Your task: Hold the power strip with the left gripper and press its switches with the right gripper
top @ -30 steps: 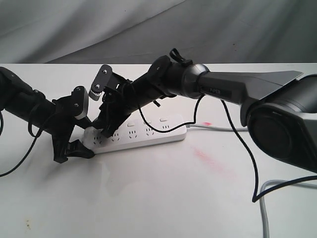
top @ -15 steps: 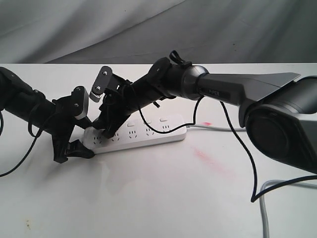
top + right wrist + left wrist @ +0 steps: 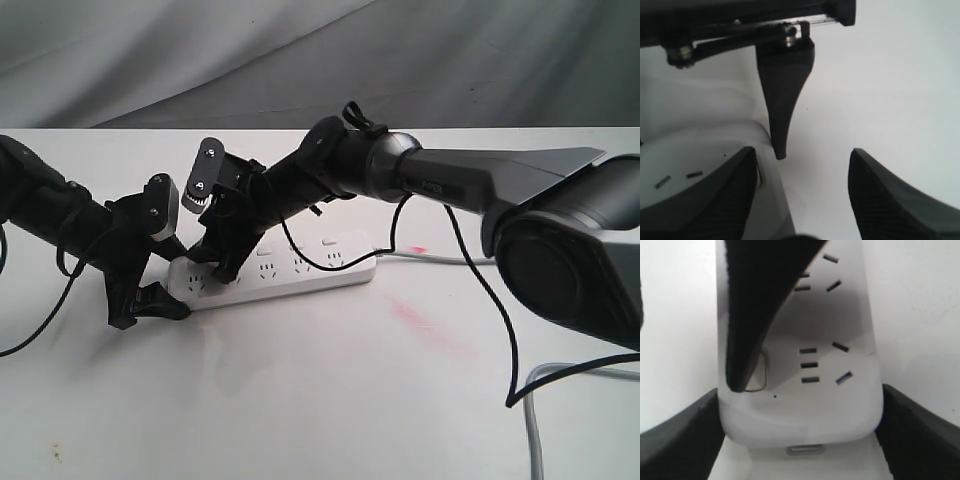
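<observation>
The white power strip (image 3: 300, 275) lies on the white table, its grey cord (image 3: 440, 260) running off to the right. My left gripper (image 3: 172, 280) is shut on the strip's left end; in the left wrist view its black jaws press both sides of the rounded end (image 3: 805, 410). My right gripper (image 3: 222, 262) stands open over that same end. One right finger (image 3: 750, 315) has its tip down on the end switch (image 3: 759, 372), while the other hangs over bare table. Other switches (image 3: 265, 252) show to the right. The right wrist view shows the strip (image 3: 700, 155) and a left finger (image 3: 785, 100).
A red smear (image 3: 425, 322) marks the table right of the strip. A loose black cable (image 3: 500, 320) droops from the right arm, and a grey cable (image 3: 535, 410) lies at the front right. Grey cloth hangs behind the table.
The right gripper has shifted slightly down over the strip's left end. The left gripper and the strip have not moved.
</observation>
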Available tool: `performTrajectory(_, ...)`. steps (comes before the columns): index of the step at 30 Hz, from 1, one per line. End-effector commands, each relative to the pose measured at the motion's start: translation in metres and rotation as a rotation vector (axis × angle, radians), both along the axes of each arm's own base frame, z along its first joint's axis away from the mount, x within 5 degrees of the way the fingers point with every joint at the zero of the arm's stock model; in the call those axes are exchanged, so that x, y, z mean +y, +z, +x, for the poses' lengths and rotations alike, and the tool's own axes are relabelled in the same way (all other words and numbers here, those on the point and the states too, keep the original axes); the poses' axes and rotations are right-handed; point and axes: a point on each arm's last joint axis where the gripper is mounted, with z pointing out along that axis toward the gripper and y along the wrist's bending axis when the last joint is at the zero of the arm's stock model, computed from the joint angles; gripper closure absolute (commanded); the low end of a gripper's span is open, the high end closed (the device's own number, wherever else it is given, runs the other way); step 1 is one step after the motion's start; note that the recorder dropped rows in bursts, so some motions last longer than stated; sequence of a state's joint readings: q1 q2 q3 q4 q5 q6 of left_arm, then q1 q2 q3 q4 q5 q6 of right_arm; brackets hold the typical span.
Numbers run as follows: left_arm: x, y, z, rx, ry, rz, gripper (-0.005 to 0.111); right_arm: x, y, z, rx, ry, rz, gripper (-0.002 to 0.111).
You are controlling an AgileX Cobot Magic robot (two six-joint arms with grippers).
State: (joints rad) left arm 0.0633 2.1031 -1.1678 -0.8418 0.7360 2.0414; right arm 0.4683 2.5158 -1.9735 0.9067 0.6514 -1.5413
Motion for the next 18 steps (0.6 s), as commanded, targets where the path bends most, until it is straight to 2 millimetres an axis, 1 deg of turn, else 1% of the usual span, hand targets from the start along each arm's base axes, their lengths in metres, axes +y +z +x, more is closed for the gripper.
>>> performTrajectory(1,0.001,-0.012,-0.004,-0.006,-0.088,0.078,0.060,0.003,-0.030,-0.009,0.023,0.074,-0.080,0.056)
performTrajectory(6,0.001,-0.012,-0.004,-0.006,-0.088,0.078,0.060,0.005,-0.032,-0.011,0.034,0.077,-0.077,0.056)
performTrajectory(8,0.001,-0.012,-0.004,-0.005,-0.087,0.077,0.060,0.007,-0.022,-0.010,0.026,0.070,-0.056,0.056)
performTrajectory(12,0.001,-0.012,-0.004,-0.005,-0.087,0.077,0.060,0.008,0.004,-0.008,-0.017,0.060,-0.025,0.056)
performTrajectory(15,0.001,-0.012,-0.004,-0.005,-0.087,0.077,0.060,0.004,0.020,-0.006,-0.039,0.048,-0.010,0.056)
performTrajectory(18,0.001,-0.012,-0.004,-0.005,-0.087,0.077,0.060,-0.001,0.031,-0.005,-0.040,0.037,-0.008,0.056)
